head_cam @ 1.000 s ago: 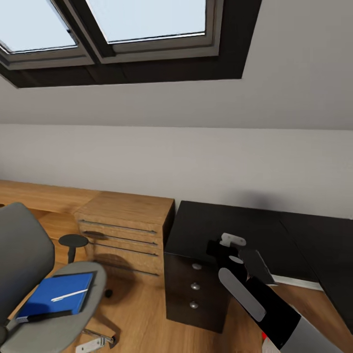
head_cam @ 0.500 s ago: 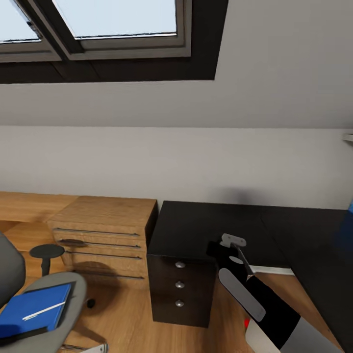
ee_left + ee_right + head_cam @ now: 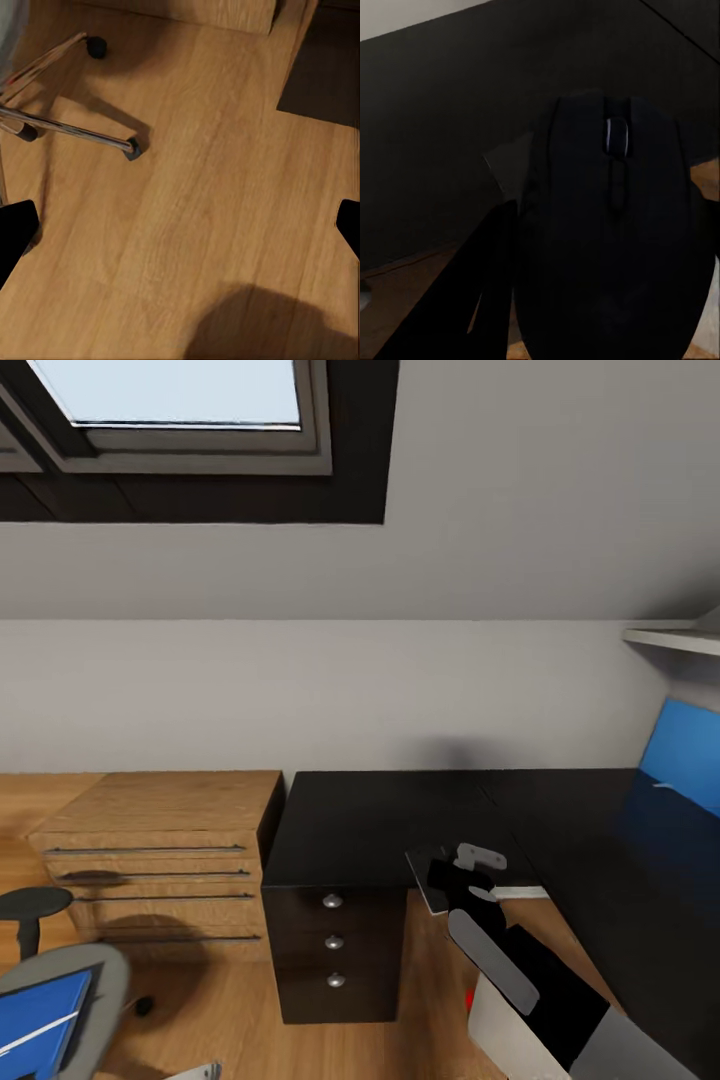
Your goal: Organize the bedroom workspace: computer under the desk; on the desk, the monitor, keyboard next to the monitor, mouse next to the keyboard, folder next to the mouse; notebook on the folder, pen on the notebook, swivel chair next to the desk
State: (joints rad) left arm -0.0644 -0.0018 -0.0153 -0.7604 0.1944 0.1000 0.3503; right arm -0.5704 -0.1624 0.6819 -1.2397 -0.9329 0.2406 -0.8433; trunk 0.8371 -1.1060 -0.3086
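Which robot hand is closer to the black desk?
Right. The right gripper holds the mouse at the desk edge; the left gripper hangs over the floor by the swivel chair legs.

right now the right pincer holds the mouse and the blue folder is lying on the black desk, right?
Not quite: the right pincer does hold the mouse, but the head view shows the blue folder lying on the swivel chair, not the desk.

Beside the desk (image 3: 390, 820), the swivel chair (image 3: 70, 985) and its folder (image 3: 35, 1025) are cropped by the frame's corner, the computer (image 3: 510, 1030) sits half behind the right arm, and the right gripper's fingers show on both sides of the mouse.
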